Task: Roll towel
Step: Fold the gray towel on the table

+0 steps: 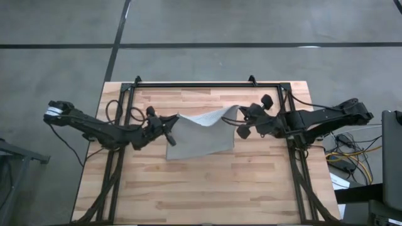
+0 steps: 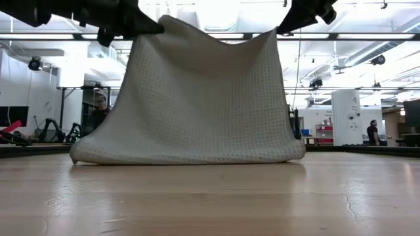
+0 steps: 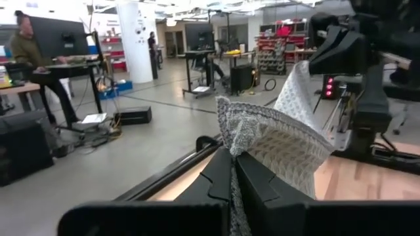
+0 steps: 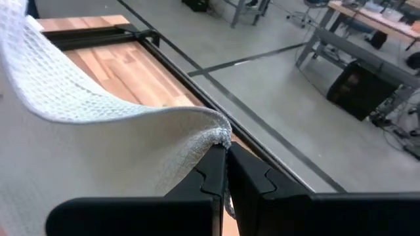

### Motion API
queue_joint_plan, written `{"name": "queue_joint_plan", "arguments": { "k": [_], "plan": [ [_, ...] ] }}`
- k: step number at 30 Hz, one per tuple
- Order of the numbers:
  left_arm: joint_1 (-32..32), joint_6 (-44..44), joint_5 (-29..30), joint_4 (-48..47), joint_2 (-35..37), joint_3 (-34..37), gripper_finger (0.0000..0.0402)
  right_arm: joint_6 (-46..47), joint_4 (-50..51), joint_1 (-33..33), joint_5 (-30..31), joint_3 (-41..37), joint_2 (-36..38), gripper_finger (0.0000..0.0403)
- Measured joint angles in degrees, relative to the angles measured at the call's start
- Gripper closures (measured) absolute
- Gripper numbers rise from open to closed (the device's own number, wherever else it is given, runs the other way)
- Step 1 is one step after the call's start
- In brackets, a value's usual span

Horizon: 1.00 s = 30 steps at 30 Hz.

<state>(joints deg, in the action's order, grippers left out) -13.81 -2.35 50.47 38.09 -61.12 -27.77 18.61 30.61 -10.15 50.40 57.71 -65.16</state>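
Two corners of the towel (image 2: 197, 105) are lifted off the table (image 2: 210, 196), and we see its lower edge resting in a soft rounded fold on the pale, planked wood. Its fabric is light grey with a fine waffle weave, sagging in a shallow curve between the raised corners. Our left gripper (image 1: 168, 132) is clenched on one upper corner, dark fingers (image 3: 256, 187) pinching a bunched tuft of cloth. Our right gripper (image 1: 242, 122) grasps the other upper corner the same way, its fingers (image 4: 246, 177) pressed together around the crumpled edge. Beyond the table's black metal frame (image 1: 207, 83) lies grey concrete floor, with a person (image 3: 29, 56) standing at a desk in the room behind.
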Motion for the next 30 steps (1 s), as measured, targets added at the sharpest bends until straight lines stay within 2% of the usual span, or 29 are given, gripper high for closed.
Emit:
{"name": "queue_joint_plan", "arguments": {
  "k": [12,21,26,30],
  "plan": [
    [2.58,3.81,-0.25,-1.04,-4.43,-0.01,0.0395,-2.57,-2.57,5.01,-5.54,-0.17,-6.59,0.0394],
    [5.21,7.96,0.11,-1.51,-8.29,-0.02,0.0396,-3.34,-4.49,9.89,-5.89,-0.2,-12.99,0.0394],
    [6.83,8.89,4.08,-3.68,-8.85,-0.04,0.0396,-3.48,-4.8,12.93,-5.89,-0.2,-14.12,0.0394],
    [8.7,10.47,3.47,-5.78,-8.88,-0.04,0.0396,-5.47,-7.14,15.21,-6.71,-0.2,-14.59,0.0394]
  ]
}}
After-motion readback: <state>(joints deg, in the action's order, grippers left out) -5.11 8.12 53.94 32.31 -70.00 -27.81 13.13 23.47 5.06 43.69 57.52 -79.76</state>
